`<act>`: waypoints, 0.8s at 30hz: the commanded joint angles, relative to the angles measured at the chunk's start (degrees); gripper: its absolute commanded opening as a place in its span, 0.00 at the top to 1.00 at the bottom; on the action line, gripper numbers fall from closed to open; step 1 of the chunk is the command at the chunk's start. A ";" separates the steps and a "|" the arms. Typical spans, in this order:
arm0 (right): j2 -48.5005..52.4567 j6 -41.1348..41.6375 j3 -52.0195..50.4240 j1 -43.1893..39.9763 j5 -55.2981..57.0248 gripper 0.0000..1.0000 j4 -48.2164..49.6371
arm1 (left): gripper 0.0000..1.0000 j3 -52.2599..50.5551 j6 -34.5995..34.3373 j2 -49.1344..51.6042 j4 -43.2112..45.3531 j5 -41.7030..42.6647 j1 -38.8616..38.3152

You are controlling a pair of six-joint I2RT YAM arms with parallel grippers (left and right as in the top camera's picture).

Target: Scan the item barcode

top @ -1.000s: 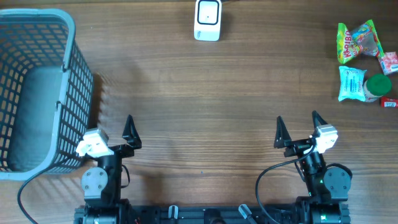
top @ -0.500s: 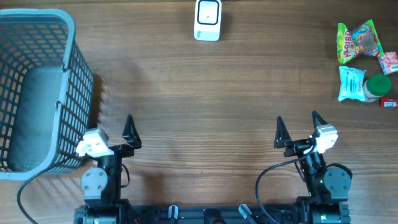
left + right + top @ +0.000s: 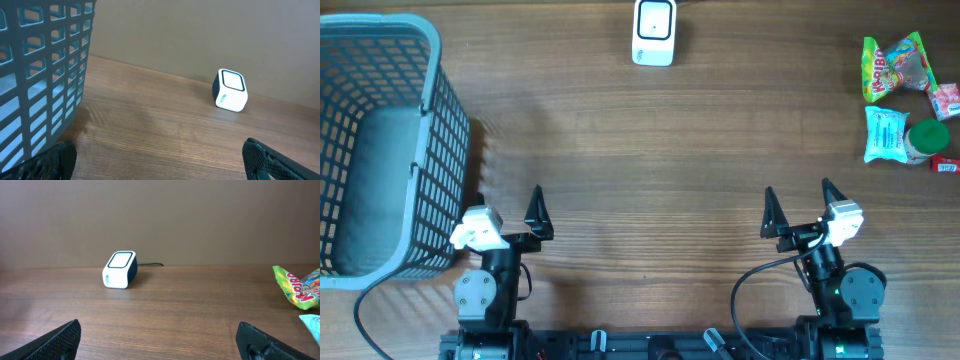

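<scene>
— What does the overhead show?
— Both arms sit at the near edge. The left jaws and right jaws are spread wide and hold nothing. The snacks lie bunched at the far right of the counter, well apart from the scanner at the far middle. The basket stands on the left.
— And the left wrist?
— The basket wall is close on its left, with the scanner ahead to the right. No snacks are in sight.
— The right wrist?
— The scanner is ahead to the left, a gummy bag is at the right edge, and the tips are wide apart.
— What could go wrong?
— The packets crowd each other, so I'd guess a grab could drag two. It might also crumple a wrapper and turn the barcode away from the scanner.
</scene>
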 commanded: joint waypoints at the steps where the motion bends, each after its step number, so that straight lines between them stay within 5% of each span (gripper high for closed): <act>1: -0.46 -1.16 -0.07 0.31 1.03 0.00 0.15 | 0.00 -0.48 1.36 -0.57 0.00 1.53 -0.26; 13: -0.46 -1.16 -0.07 0.31 1.03 0.00 0.15 | 0.00 -0.46 1.11 6.73 0.70 3.87 -0.31; 24: -0.46 -1.16 -0.07 0.31 1.03 0.00 0.13 | 0.00 -0.46 1.09 -0.46 0.70 5.29 -0.28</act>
